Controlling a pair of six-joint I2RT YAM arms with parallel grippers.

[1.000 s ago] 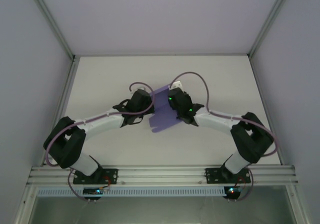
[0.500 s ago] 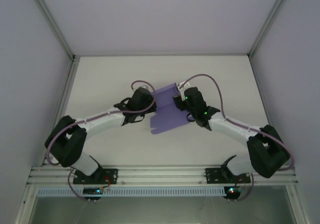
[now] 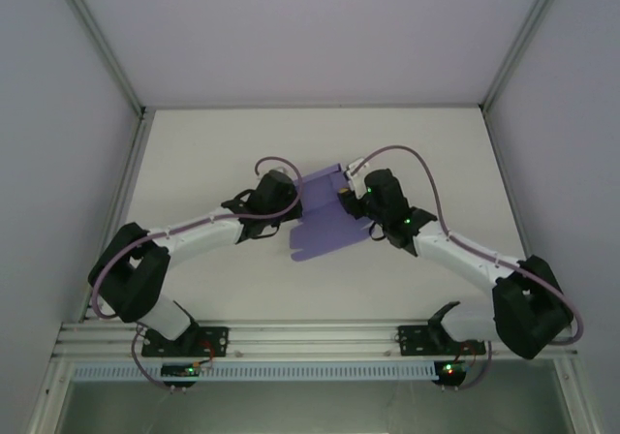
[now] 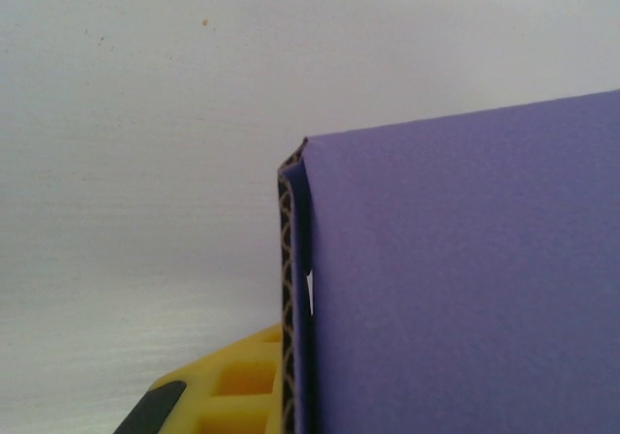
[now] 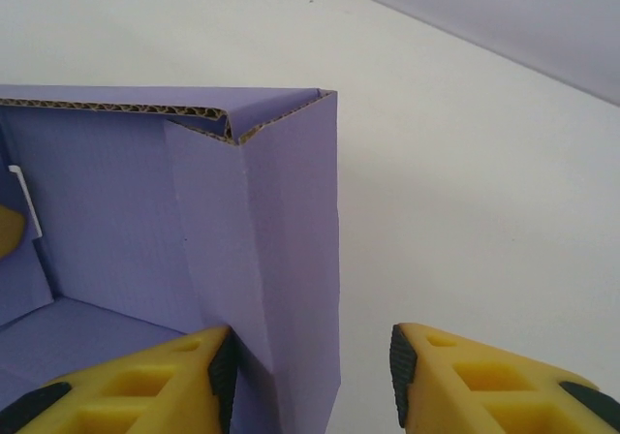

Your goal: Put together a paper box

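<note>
Box [image 3: 323, 226] x1; L pincer [image 3: 296, 201], R pincer [image 5: 312, 361]

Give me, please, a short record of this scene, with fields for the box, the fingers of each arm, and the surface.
box: purple corrugated paper box, partly folded, some walls upright
surface: white table
left fingers: shut on one box wall
right fingers: open, one on each side of a wall corner
</note>
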